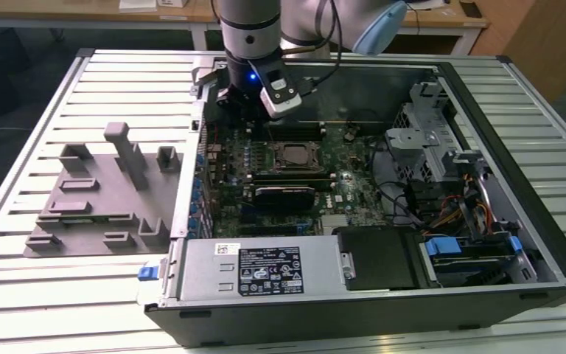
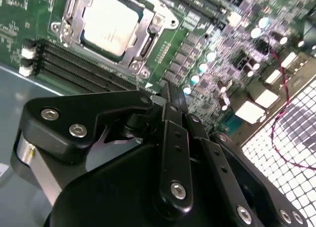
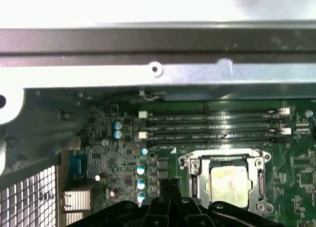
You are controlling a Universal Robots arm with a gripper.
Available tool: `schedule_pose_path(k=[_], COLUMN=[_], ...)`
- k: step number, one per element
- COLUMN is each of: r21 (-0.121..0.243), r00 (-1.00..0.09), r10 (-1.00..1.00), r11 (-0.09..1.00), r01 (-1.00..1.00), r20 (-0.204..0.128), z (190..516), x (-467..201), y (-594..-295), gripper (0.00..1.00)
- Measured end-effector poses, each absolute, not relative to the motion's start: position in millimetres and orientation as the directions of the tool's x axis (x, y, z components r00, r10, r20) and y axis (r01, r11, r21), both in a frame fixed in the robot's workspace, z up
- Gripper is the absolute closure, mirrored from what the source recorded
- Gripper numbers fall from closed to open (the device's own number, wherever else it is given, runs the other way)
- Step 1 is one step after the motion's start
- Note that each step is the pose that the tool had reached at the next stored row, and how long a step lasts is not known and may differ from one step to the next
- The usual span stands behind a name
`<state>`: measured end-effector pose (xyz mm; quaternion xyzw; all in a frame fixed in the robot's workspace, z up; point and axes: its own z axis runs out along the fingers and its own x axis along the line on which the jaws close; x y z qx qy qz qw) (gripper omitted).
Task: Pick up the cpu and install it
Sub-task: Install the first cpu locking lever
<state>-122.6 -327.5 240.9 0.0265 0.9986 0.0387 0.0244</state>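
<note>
Exterior view: you see a slatted metal table (image 1: 27,310) holding an open computer case (image 1: 519,295), with wooden desks (image 1: 165,11) behind. A printed label (image 1: 268,271) sits on the power supply. The arm (image 1: 248,29) reaches straight down, and its gripper (image 1: 248,118) hangs above the motherboard. The cpu (image 1: 292,154) lies in its socket, near the gripper.

Second wrist view: the gripper (image 2: 170,96) is clenched and empty.

First wrist view: the cpu (image 3: 229,185) sits beside the memory slots (image 3: 212,126).
</note>
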Motion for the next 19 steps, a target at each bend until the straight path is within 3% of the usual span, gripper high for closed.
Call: schedule_pose_path(k=[19], r21=[0.181], r00=[-0.997], r10=[0.059], r11=[0.982], r01=[0.051], r20=[-0.043], z=[246.6], x=[-129.4], y=[-327.5], gripper=[0.89])
